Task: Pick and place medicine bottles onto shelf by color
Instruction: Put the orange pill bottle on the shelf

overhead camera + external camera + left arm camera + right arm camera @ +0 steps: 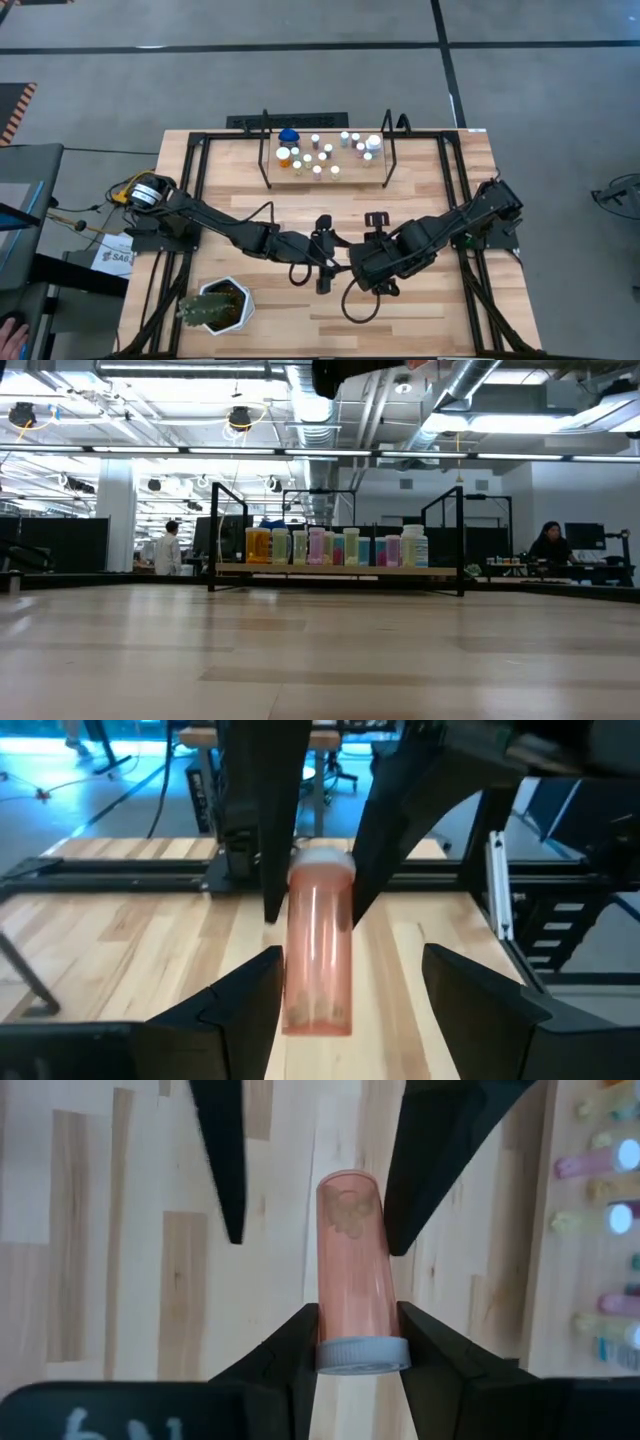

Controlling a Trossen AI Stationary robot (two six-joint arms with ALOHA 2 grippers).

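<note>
A pink see-through medicine bottle (352, 1250) with a white cap hangs above the table between both grippers. My right gripper (360, 1325) is shut on its cap end. My left gripper (350, 965) stands open, level, with one finger on either side of the bottle's lower body (318, 990). In the high view both grippers meet at the table's middle (340, 258), and the arms hide the bottle. The shelf (325, 178), a narrow wood plank between black rod uprights, stands at the far edge. Several small bottles (322, 155) stand upright on it. My right gripper pinches the bottle's white cap (362, 1355) between its two fingers. They come steeply from above. The body hangs below them, cap up and bottom end down, clear of the table. My left gripper has one finger (262, 982) close beside the bottle's side; whether it touches I cannot tell.
A spiky green plant in a white pot (215, 305) stands at the near left corner. Black frame rails (195, 190) run along the table's left and right sides. Bare wood lies between the grippers and the shelf (335, 570). People show in the room behind.
</note>
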